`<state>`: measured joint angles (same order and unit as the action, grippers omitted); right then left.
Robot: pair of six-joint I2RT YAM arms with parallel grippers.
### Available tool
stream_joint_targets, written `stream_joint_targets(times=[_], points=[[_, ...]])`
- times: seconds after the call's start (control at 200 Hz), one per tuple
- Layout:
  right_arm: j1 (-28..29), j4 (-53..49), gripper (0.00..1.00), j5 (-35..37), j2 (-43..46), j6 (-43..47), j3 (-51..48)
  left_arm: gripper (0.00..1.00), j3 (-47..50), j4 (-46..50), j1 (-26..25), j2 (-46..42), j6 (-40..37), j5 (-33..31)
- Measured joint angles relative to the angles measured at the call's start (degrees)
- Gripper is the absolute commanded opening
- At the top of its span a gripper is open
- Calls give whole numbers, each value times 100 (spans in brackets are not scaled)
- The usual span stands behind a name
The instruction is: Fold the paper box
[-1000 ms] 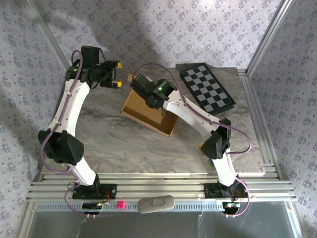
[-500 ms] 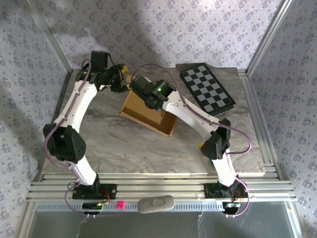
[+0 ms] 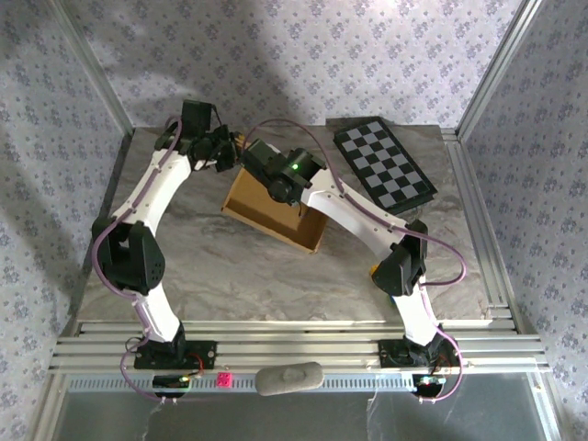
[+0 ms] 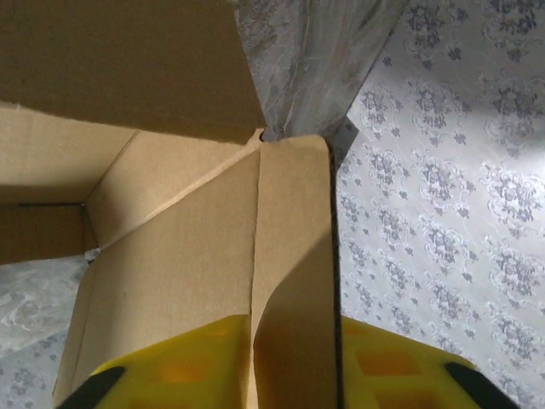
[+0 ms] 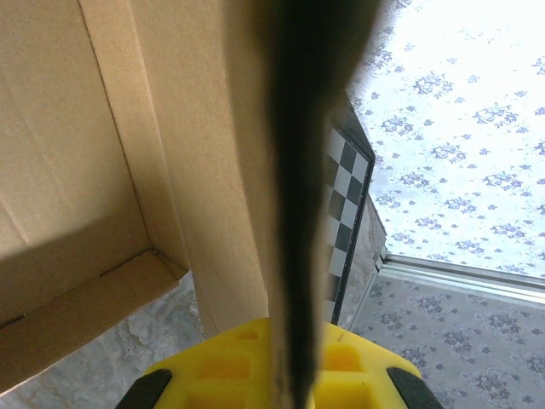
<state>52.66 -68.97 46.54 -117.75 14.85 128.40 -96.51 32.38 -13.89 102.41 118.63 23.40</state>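
The paper box (image 3: 260, 204) sits open-topped on the marbled table (image 3: 202, 262), just left of the checkered board (image 3: 384, 165) and a little nearer the arm bases than the board. You see plain brown floor and low walls. The right arm (image 3: 344, 207) crosses over the board-side part of the interior, so what lies under it is hidden from you. In the left wrist view the box (image 4: 170, 273) is cut off at the top and left edges, and an overhanging flap puts the inside corner in shadow.

Your left gripper (image 4: 289, 371) is at the box corner farthest from the board. A standing flap runs up between its yellow fingers (image 4: 392, 371), and the pads look drawn in against the card on either side. One finger is half covered by the card, so the contact there is hard to judge.

Your right gripper (image 5: 281, 379) is on the box's far wall, between the left gripper and the board, clamped tight on that wall. The wall's edge rises from the jaws as a dark blur that hides the pinch itself. Past the wall you see a strip of the board (image 5: 345, 200).

A pink tag (image 3: 221, 378) on the front rail (image 3: 303, 354), well away from the board, is too small to read.
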Motion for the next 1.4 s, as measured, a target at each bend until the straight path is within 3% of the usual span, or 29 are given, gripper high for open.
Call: stream_joint_targets(times=[0.105,0.135,0.195,0.335,0.42,0.515,0.735,0.85,0.964,1.049,1.134,1.399], points=[[-2,-9,0,-2,-4,-7,0,0,254,-264,0,-37,107,48],[-2,0,0,2,-11,-20,0,0,337,-356,0,-70,72,59],[-4,-42,11,15,-11,-46,2,0,516,-568,-9,-129,68,63],[0,-90,47,-90,-11,-232,138,0,813,-1054,7,-162,85,63],[-20,-103,61,-280,39,-470,229,0,953,-1340,76,-162,90,92],[-116,-105,68,-658,260,-769,188,0,1110,-1707,175,-162,103,146],[-942,122,73,-2000,1628,-1845,-437,0,1567,-2253,417,-162,105,323],[-1932,560,70,-2964,2653,-2667,-1384,0,1700,-2439,498,-162,105,393],[-3324,1132,70,-4266,3307,-3917,-2546,0,1751,-2636,555,-160,105,470],[-4218,1521,69,-5331,3246,-4861,-3265,0,1751,-2765,566,-160,103,538],[-4649,1825,69,-6242,2859,-5598,-3814,0,1751,-2879,577,-160,103,590],[-4629,2538,72,-7864,1836,-6754,-4271,0,1751,-3008,588,-149,103,721]])
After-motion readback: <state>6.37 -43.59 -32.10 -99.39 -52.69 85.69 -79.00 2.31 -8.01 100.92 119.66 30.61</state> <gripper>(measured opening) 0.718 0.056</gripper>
